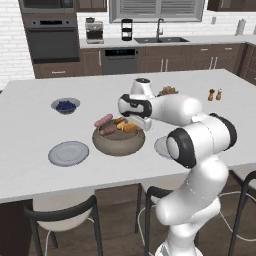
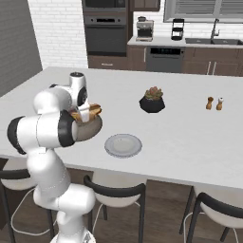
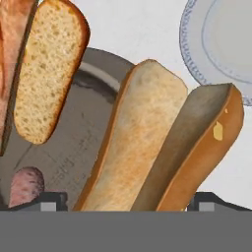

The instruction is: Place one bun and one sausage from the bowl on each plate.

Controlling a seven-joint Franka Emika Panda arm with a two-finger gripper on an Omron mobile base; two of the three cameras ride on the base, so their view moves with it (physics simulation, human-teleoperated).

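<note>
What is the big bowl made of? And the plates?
The bowl looks like rough, matte stone: grey-brown, thick-walled, dull and speckled inside. The plates look like glazed ceramic: smooth, pale grey, with a ringed rim. It's rendered, so that's a guess.

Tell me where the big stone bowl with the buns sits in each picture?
Left base view: the bowl sits mid-picture, under the arm's hand.
Right base view: the bowl is left of centre, partly behind the arm.
Hand view: its grey inside lies behind the buns.
Shared landmark: the plate beside it.

A home kitchen: behind the white island desk (image 1: 30, 165) stand a wall oven (image 1: 52, 37), dishwasher (image 1: 119, 60), coffee machine (image 1: 93, 30) and sink (image 1: 161, 39).
</note>
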